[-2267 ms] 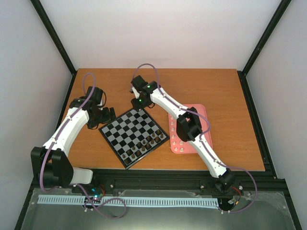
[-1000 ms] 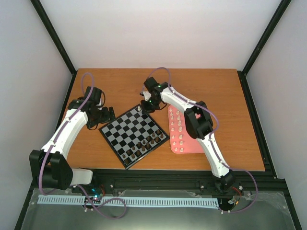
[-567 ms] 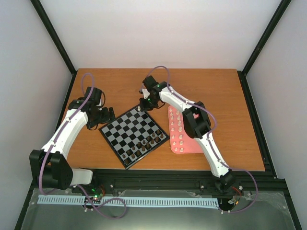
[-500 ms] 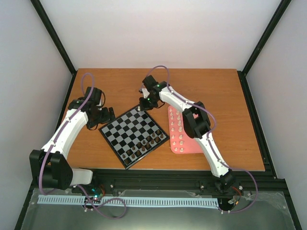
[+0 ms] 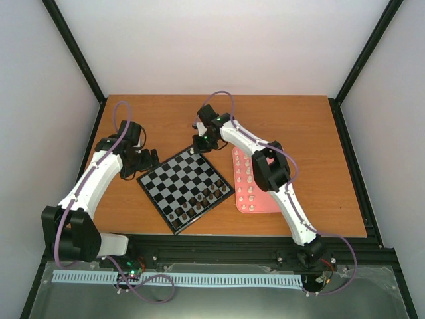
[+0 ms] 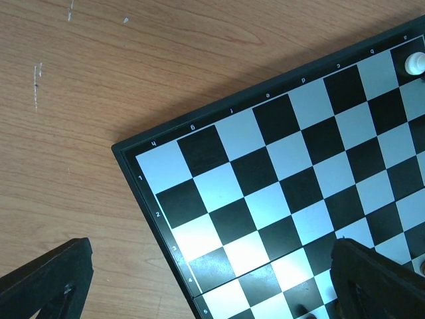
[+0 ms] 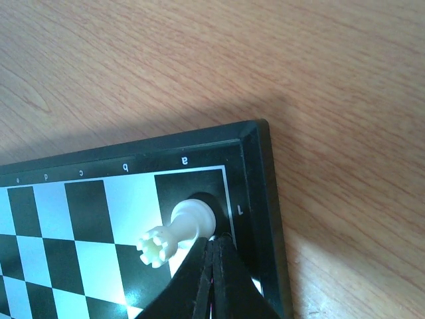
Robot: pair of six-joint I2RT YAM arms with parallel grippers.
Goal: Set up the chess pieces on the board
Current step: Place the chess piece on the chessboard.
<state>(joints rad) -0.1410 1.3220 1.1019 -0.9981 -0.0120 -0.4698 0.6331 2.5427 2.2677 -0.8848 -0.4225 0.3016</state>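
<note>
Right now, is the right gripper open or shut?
Shut: the right gripper has both fingers pressed together, nothing between them, beside the white rook on the board corner square.

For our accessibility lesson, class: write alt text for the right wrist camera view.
A cream-white rook stands on the dark corner square of the board, the shut right gripper close beside its base. Wooden table lies beyond the rim.
</note>
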